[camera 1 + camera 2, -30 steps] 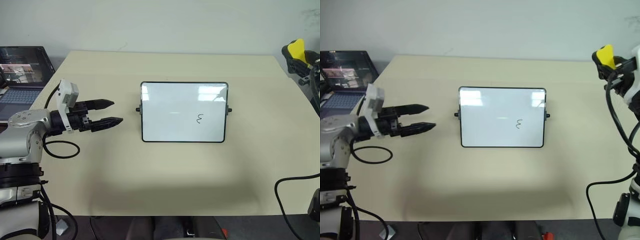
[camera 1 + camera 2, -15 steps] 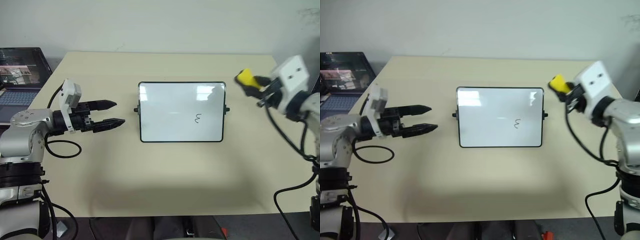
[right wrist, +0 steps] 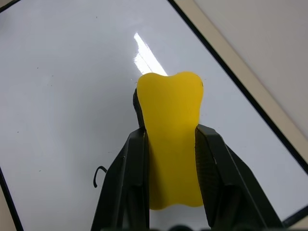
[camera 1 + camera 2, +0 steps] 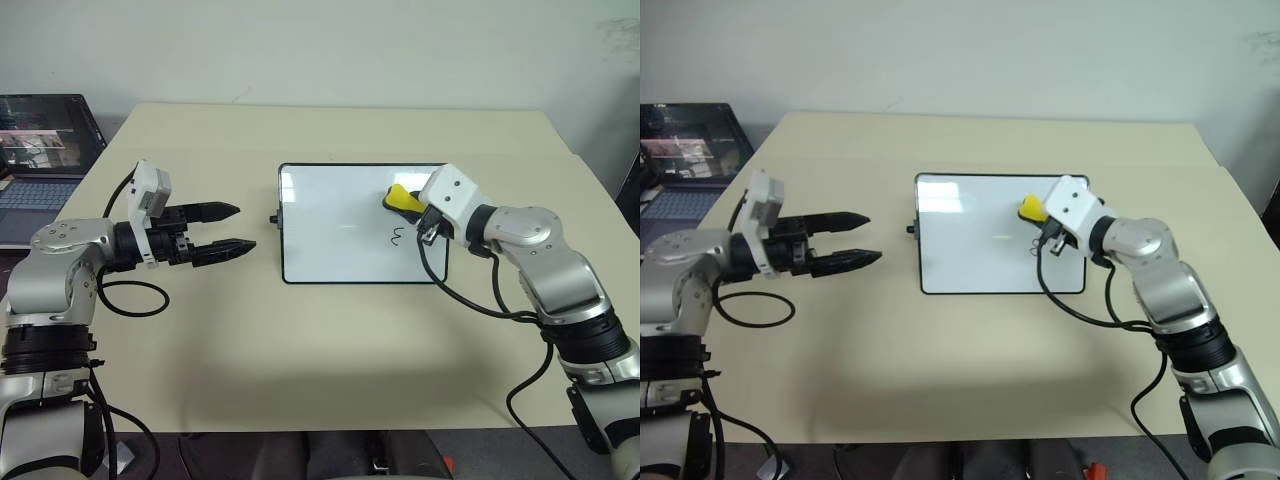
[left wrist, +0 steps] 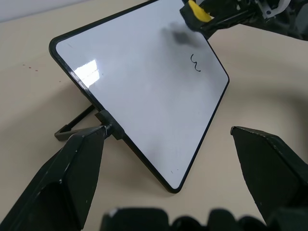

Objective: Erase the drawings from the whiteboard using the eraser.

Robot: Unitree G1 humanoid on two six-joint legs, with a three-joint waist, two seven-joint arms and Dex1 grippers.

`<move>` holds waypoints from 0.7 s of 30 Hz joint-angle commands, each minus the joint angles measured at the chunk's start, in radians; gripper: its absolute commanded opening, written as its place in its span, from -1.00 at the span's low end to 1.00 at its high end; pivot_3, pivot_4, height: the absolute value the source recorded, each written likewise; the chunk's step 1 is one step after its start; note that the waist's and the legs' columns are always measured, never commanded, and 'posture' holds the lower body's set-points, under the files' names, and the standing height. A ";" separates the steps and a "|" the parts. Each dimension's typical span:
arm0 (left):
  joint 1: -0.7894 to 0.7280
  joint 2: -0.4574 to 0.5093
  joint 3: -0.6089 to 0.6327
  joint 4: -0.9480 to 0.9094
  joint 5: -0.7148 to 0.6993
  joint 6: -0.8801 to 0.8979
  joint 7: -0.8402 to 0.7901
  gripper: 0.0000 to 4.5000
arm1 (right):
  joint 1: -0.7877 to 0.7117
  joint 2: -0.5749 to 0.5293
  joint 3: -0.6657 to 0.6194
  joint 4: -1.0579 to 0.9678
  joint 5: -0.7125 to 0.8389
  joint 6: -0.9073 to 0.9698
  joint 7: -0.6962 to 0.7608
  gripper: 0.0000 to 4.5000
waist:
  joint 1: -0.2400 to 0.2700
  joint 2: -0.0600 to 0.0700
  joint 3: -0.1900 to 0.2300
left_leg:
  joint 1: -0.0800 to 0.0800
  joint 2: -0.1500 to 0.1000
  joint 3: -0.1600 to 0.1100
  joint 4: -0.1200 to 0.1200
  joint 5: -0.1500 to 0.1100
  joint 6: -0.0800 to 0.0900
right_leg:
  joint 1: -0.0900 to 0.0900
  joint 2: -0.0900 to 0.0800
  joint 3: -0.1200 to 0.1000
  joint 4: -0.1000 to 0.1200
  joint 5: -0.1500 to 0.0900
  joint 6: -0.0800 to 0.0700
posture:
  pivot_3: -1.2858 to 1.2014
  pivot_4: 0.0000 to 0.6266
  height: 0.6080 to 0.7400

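Left eye view has the whiteboard (image 4: 340, 225) propped at the centre of the frame, with the right gripper (image 4: 408, 204) just right of centre, its two black fingers clamped on the yellow eraser (image 4: 400, 198) in front of the board's upper right area. One drawing (image 4: 398, 236) shows on the board, a small black squiggle just below the eraser; whether the eraser already touches the surface cannot be told. In the right wrist view the eraser (image 3: 171, 149) sticks out past the fingertips, with the squiggle (image 3: 98, 174) off to one side of it, so the block is not yet over the mark. To do this step well, my judgement is that the eraser's free end should be brought down onto the squiggle flat and pressed lightly, since the board stands on a thin rear stand and a hard push could tip or slide it; short strokes across the mark should clear it. The left gripper (image 4: 233, 228) hangs at the left of the frame, fingers spread wide and holding nothing, near the board's left edge, well placed to steady the frame. Count: one whiteboard, one eraser, one visible squiggle, two grippers, one laptop (image 4: 40, 150) at the upper left.
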 commanded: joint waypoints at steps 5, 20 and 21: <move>0.004 0.014 0.027 -0.046 -0.017 0.002 0.007 1.00 | -0.031 -0.008 0.016 0.025 -0.068 -0.058 0.008 -0.57 | 0.000 0.000 0.000 | 0.000 0.000 0.000 0.000 0.000 0.000 | 0.000 0.000 0.000 0.000 0.000 -0.001 | 0.03 -0.52 1.00; 0.002 0.005 0.018 -0.053 -0.020 0.005 0.005 1.00 | -0.020 -0.037 0.098 0.068 -0.243 -0.061 0.039 -0.57 | 0.000 0.000 0.000 | 0.001 0.000 -0.001 0.003 0.000 0.000 | 0.003 0.000 -0.001 0.001 0.000 0.000 | 0.03 -0.52 1.00; 0.002 0.005 0.018 -0.053 -0.020 0.005 0.006 1.00 | -0.019 -0.035 0.099 0.070 -0.251 -0.060 0.038 -0.57 | 0.000 0.000 0.000 | 0.002 0.000 -0.001 0.003 0.000 0.000 | 0.003 0.000 -0.001 0.001 0.000 0.000 | 0.03 -0.52 1.00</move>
